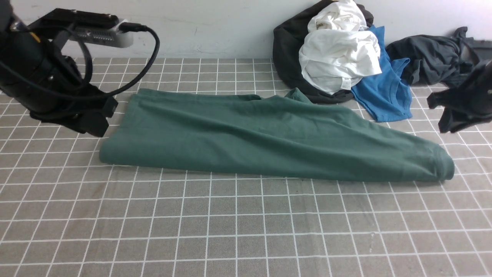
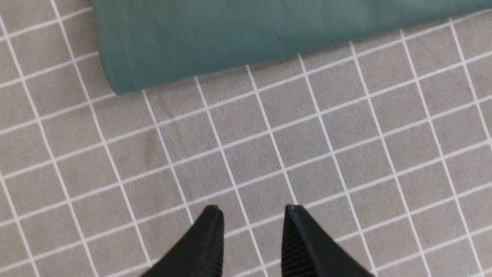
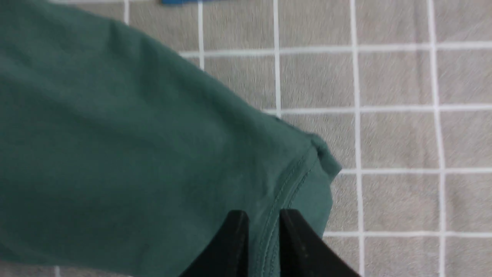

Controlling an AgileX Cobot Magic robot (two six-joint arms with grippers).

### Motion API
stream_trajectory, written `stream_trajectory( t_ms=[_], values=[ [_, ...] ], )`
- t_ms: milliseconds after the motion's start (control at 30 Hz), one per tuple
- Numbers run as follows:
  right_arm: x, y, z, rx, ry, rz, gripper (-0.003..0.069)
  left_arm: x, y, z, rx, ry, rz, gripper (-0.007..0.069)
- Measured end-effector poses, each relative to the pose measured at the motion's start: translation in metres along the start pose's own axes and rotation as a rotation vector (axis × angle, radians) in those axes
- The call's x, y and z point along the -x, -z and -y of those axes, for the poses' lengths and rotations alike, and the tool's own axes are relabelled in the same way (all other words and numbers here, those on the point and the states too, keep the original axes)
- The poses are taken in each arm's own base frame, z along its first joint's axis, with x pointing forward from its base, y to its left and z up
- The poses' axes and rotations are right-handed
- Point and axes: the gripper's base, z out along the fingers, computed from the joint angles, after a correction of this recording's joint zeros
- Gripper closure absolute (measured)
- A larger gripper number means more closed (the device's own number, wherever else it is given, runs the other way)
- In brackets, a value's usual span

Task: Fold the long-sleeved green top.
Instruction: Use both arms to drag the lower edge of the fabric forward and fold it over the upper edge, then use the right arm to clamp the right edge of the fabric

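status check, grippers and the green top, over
left gripper open, empty, over mat. right gripper open, empty, by green long-sleeved top, right end. top lies in one long band. clothes pile behind, not blocking.

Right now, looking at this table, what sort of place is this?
Probably a robot test bench for folding laundry: a grid-marked table cover, the green long-sleeved top spread on it, and a heap of other clothes against a bare wall.

the green long-sleeved top (image 1: pixel 269 138) lies flat, folded lengthwise (slightly rumpled).
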Motion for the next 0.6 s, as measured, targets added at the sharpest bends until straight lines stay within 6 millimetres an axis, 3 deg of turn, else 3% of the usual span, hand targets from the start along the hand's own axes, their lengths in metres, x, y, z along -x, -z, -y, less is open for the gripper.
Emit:
stream_trajectory(
  t_ms=[100,167,300,367,433,467,500,600],
  values=[
    [-0.007,-0.037,0.006,-0.014,-0.072,-0.108,0.0284,-0.025,0.012,0.006,0.003,-0.001,0.020,0.0420],
    [-0.010,-0.052,0.008,-0.019,-0.103,-0.146,0.0214,-0.036,0.015,0.009,0.007,-0.001,0.031,0.0420],
    [-0.014,-0.069,0.007,0.006,-0.140,-0.192,0.0157,-0.053,0.016,0.012,0.009,0.002,0.031,0.0420],
    [-0.014,-0.069,0.006,0.025,-0.148,-0.189,0.0181,-0.057,0.014,0.012,0.009,0.004,0.029,0.0420],
    [-0.013,-0.069,0.004,0.060,-0.139,-0.185,0.0277,-0.058,0.012,0.011,0.012,0.006,0.036,0.0420],
    [-0.012,-0.069,0.004,0.063,-0.138,-0.183,0.0277,-0.058,0.012,0.011,0.012,0.006,0.037,0.0420],
    [-0.012,-0.069,0.002,0.081,-0.119,-0.181,0.0390,-0.057,0.012,0.011,0.017,0.004,0.048,0.0420],
    [-0.011,-0.062,0.003,0.068,-0.060,-0.177,0.0579,-0.056,0.012,0.010,0.023,0.002,0.051,0.0420]
  ],
)
